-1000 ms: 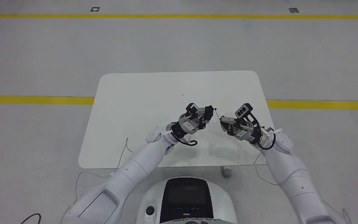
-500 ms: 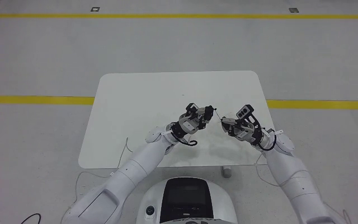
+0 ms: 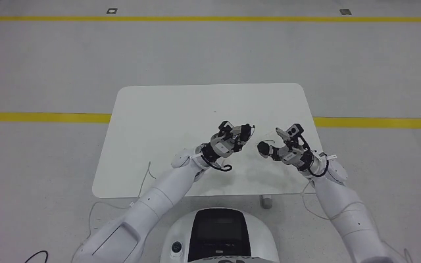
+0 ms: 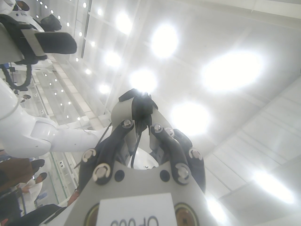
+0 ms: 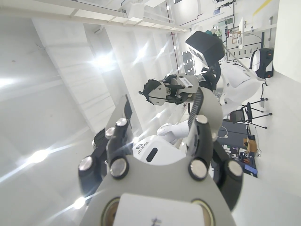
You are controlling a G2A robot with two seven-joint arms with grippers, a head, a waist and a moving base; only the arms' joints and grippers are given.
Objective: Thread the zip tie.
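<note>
The left gripper (image 3: 245,131) is clamped on the zip tie (image 4: 140,128) and holds it in the air above the right half of the desk (image 3: 164,131), a little nearer the far edge than the near one. A thin dark length of the tie runs back between the fingers toward the palm. The right gripper (image 3: 264,147) hangs just beside the left, on the side of the desk's right edge, with its jaws spread and nothing in them.

I judge this to be the lining-up step: 1 end is secured, and the other has yet to be taken and fed through the head (which end the left gripper holds I cannot tell). The next move calls for the right gripper to close on the free end and steer it squarely at the small slot while the left keeps steady.

Compared with 1 second ago, the right gripper has drawn back toward the desk's right edge and rolled its wrist, so the gap between the 2 grippers is wider. The left has not shifted.
</note>
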